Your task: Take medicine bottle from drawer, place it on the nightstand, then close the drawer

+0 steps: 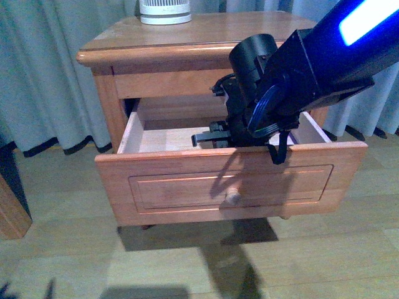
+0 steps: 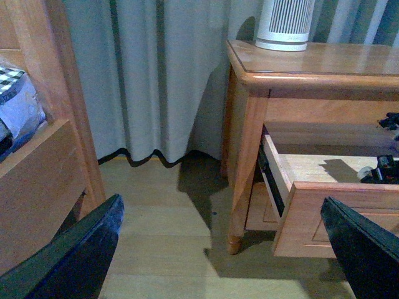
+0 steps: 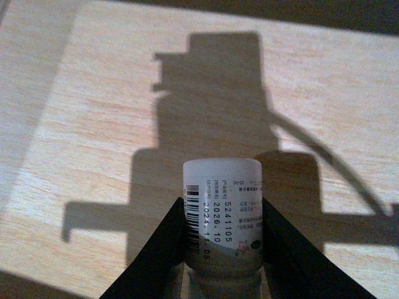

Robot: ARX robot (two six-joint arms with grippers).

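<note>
The nightstand (image 1: 187, 34) stands ahead with its upper drawer (image 1: 187, 180) pulled well out, knob (image 1: 232, 197) facing me. My right arm reaches down into the drawer, and the right gripper (image 1: 211, 136) sits low inside it. In the right wrist view this gripper (image 3: 222, 204) is shut on the medicine bottle (image 3: 222, 199), a small white labelled bottle held between the black fingers (image 3: 156, 261) over the drawer's pale wood floor (image 3: 93, 124). My left gripper (image 2: 221, 202) is open and holds nothing, held up in front of the nightstand (image 2: 249, 112), off to its left.
A white ribbed device (image 1: 164, 10) stands at the back of the nightstand top. Grey curtains (image 1: 50, 75) hang behind. Another piece of wooden furniture (image 2: 37, 174) stands close by the left gripper. Wood flooring (image 1: 187, 261) lies in front.
</note>
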